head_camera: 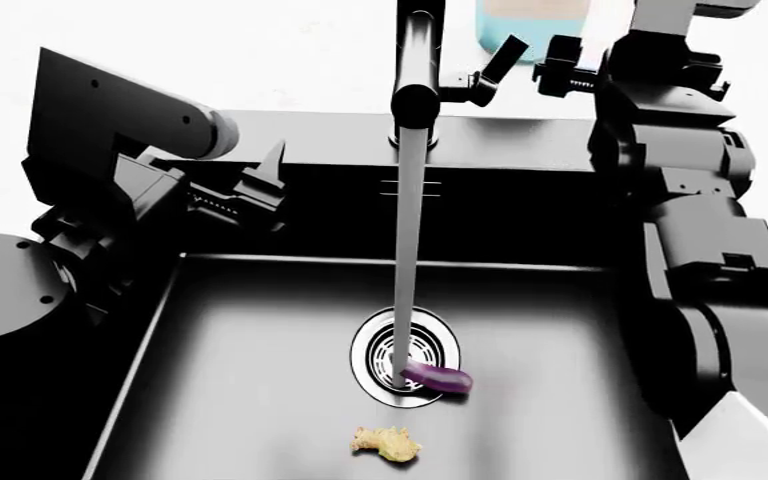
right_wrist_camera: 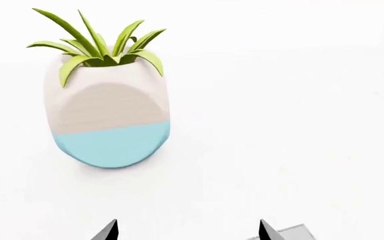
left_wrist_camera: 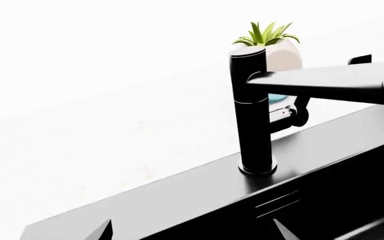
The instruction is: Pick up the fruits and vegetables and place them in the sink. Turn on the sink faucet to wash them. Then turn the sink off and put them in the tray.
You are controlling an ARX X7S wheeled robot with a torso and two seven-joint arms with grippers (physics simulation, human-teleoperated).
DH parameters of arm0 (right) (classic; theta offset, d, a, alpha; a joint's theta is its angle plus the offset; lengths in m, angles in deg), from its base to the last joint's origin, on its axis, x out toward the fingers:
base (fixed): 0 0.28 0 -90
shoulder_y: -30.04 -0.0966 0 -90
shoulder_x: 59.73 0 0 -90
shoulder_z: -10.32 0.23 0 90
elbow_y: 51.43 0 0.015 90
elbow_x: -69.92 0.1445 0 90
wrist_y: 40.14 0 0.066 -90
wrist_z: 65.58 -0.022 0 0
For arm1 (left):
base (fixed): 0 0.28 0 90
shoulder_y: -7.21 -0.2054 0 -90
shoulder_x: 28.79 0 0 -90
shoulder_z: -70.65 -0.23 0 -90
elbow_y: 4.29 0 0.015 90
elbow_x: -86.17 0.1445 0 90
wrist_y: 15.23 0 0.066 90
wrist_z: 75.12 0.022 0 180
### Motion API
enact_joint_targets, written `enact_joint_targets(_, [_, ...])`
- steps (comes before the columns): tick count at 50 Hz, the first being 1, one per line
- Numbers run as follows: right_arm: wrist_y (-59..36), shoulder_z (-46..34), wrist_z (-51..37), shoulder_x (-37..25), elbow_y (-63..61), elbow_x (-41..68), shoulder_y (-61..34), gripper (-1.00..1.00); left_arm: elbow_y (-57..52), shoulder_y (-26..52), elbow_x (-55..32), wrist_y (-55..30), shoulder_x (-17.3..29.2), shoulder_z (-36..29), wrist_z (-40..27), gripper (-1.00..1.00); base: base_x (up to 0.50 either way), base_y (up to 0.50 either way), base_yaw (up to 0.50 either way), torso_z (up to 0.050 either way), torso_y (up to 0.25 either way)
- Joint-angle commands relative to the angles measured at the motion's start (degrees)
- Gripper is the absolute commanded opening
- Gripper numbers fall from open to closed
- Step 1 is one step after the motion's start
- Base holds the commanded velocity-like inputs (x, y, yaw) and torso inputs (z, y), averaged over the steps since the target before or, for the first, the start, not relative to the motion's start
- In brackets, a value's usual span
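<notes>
Water is running: a straight stream (head_camera: 411, 260) drops from the spout of the sink faucet (head_camera: 418, 60) and lands on the chrome drain strainer (head_camera: 404, 352) in the middle of the black sink (head_camera: 251, 330). The purple eggplant (head_camera: 438, 379) lies on the basin floor at the strainer's 4 o'clock edge, touching the foot of the stream. The tan ginger piece (head_camera: 387, 443) sits apart from it, at about 6 o'clock from the drain, near the front of the basin. The left gripper (head_camera: 261, 185) hangs over the sink's back left corner, roughly 10 o'clock from the drain; in its own wrist camera the two fingertips (left_wrist_camera: 104, 231) stand well apart with nothing between them, pointed at the faucet's upright black column and the deck it is mounted on. The right gripper (head_camera: 564, 62) is up by the faucet's side lever handle (head_camera: 491, 68), at 1 o'clock from the drain. Its fingertips (right_wrist_camera: 110, 231) are spread wide and empty, facing a white-and-blue plant pot (right_wrist_camera: 108, 120) with green leaves on the white counter (right_wrist_camera: 299, 100) behind the sink.
</notes>
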Motion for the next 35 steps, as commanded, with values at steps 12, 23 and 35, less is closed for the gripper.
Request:
enact_joint_targets(12, [-0.03, 0.63, 1.14, 1.25, 0.01, 0.02, 1.75, 1.0, -0.28, -0.17, -0.07, 0.22, 0.01, -0.33, -0.08, 1.0, 0.0, 0.0, 0.0, 0.0, 0.0])
enact_joint_targets(23, [2.08, 0.78, 3.28, 2.34, 0.01, -0.16, 1.59, 1.0, -0.2, -0.34, 0.17, 0.48, 0.16, -0.46, 0.11, 1.0, 0.0, 0.0, 0.0, 0.0, 0.0])
enact_joint_targets(35, [2.85, -0.12, 4.62, 3.93, 0.02, -0.55, 0.61, 1.0, -0.35, -0.22, -0.33, 0.51, 0.48, -0.24, -0.03, 1.0, 0.0, 0.0, 0.0, 0.0, 0.0])
